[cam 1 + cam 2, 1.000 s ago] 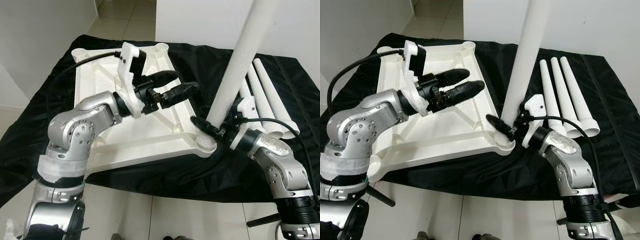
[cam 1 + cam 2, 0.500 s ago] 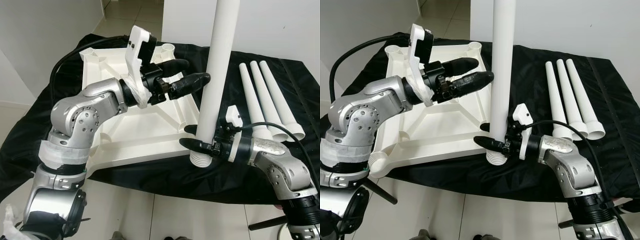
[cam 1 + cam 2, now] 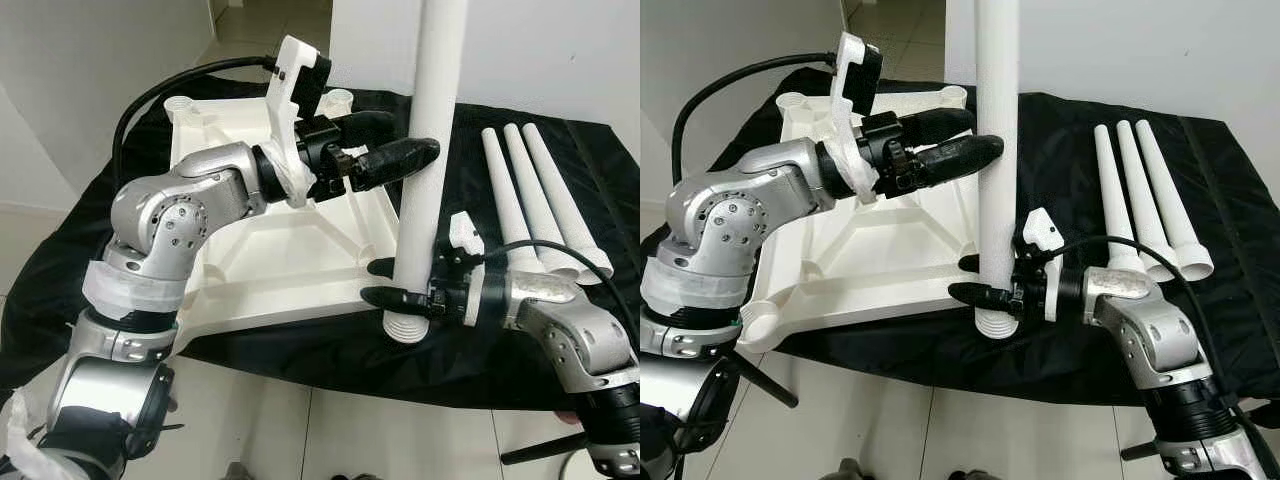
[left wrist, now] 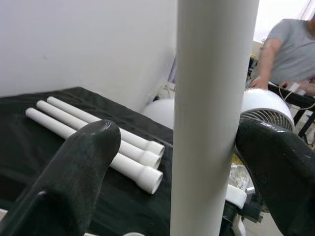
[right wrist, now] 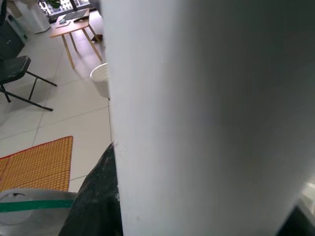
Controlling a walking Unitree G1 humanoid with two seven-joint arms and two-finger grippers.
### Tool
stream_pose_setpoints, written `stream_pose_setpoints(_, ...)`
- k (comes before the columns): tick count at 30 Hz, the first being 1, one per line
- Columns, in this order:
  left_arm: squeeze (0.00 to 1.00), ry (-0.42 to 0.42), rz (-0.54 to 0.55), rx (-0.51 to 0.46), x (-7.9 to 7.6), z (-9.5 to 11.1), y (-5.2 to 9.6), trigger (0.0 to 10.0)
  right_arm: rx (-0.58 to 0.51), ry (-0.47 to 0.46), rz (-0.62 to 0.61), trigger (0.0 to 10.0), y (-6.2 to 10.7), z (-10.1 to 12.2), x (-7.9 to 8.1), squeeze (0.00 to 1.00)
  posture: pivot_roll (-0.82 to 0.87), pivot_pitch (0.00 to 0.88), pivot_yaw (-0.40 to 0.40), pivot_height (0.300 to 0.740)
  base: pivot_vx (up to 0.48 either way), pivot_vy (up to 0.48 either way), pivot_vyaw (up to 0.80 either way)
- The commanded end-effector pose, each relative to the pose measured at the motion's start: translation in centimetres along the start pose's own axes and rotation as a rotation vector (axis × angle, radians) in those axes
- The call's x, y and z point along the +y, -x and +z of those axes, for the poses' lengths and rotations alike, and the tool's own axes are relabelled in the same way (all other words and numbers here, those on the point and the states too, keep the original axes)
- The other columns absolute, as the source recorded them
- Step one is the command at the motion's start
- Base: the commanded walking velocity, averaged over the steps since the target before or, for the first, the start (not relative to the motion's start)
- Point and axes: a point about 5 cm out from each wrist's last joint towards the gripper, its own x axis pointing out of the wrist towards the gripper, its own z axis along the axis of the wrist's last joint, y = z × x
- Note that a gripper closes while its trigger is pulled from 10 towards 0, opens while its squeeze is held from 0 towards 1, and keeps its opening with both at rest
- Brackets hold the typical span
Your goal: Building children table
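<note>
A white table leg (image 3: 432,150) stands upright, and my right gripper (image 3: 392,282) is shut on it just above its threaded bottom end (image 3: 405,326). That end hangs over the front edge of the cloth, just off the near right corner of the upturned white tabletop (image 3: 290,262). Higher up, my left gripper (image 3: 413,136) is open with one black finger on each side of the leg. In the left wrist view the leg (image 4: 214,113) stands between the fingers (image 4: 81,167), nearer one than the other. The leg (image 5: 211,118) takes up most of the right wrist view.
Three spare white legs (image 3: 532,200) lie side by side on the black cloth (image 3: 520,110) to the right. Tiled floor lies in front of the table, a white wall behind. A person in a grey shirt (image 4: 290,44) and a fan (image 4: 268,105) are beyond.
The leg has swung from tilted to upright and come off the tabletop's corner toward the front edge. My left gripper has risen and reached right until its fingers flank the leg.
</note>
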Motion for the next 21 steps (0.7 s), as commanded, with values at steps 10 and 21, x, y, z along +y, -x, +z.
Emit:
stream_pose_setpoints(10,0.0,0.024,-0.36,0.014,-2.3,0.8,-0.3,10.0,0.048,0.017,0.094,10.0,-1.2,-0.5,1.0,0.0,0.03,0.1,-0.005,0.74,0.0,0.0,0.0)
stream_pose_setpoints(21,0.0,0.083,-0.385,0.041,-2.4,1.0,-0.6,10.0,0.059,0.022,0.136,10.0,-1.6,-0.5,1.4,0.0,0.03,0.106,0.003,0.74,0.0,0.0,0.0)
